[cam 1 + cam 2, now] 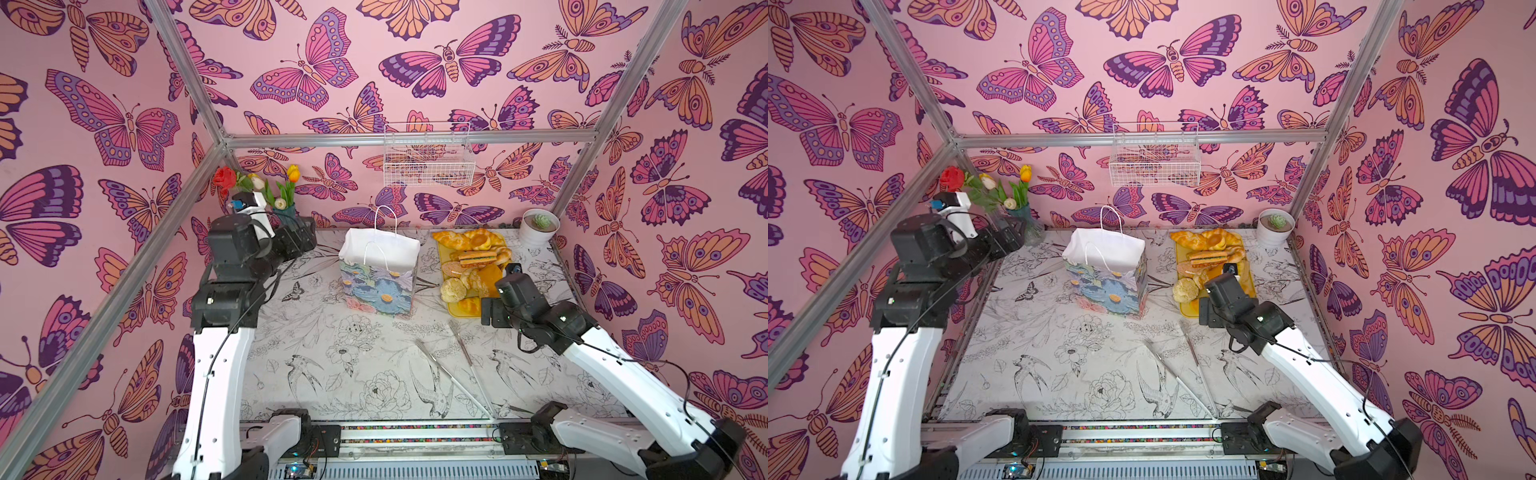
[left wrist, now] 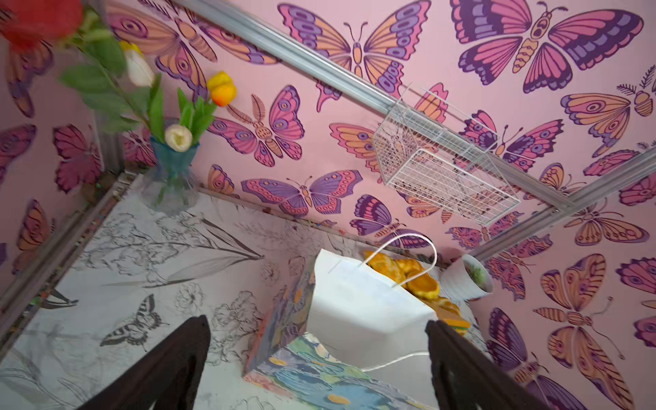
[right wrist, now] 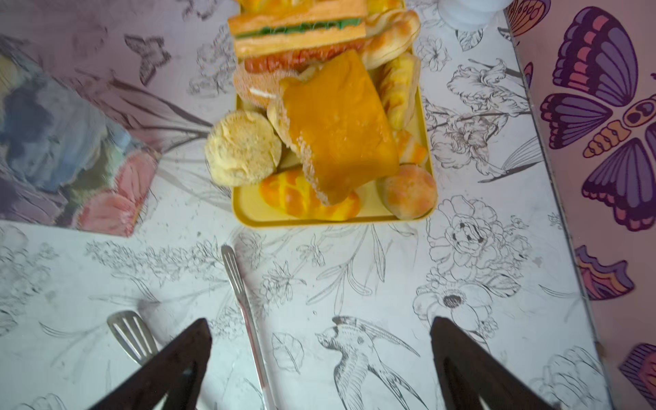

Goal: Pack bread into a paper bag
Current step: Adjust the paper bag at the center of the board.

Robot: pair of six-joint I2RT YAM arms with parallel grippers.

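Note:
The paper bag point(image 1: 378, 270) point(image 1: 1105, 272) stands upright and open mid-table, white inside, blue flowers outside. To its right, bread point(image 1: 471, 259) point(image 1: 1204, 257) is heaped on a yellow tray point(image 3: 319, 222): a sandwich point(image 3: 298, 32), an orange slab point(image 3: 337, 124), a seeded roll point(image 3: 243, 147), a braided loaf point(image 3: 305, 198). My left gripper point(image 1: 305, 239) point(image 2: 317, 322) hovers left of the bag point(image 2: 355, 312), open and empty. Beside the tray's near end, my right gripper point(image 1: 492, 318) point(image 3: 320, 320) hangs open over the table, holding nothing.
Metal tongs point(image 1: 457, 365) point(image 3: 245, 309) lie on the table below the right gripper. A vase of flowers point(image 1: 282, 208) stands back left, close to the left arm. A white plant pot point(image 1: 539, 226) sits back right. A wire basket point(image 1: 428, 160) hangs on the back wall.

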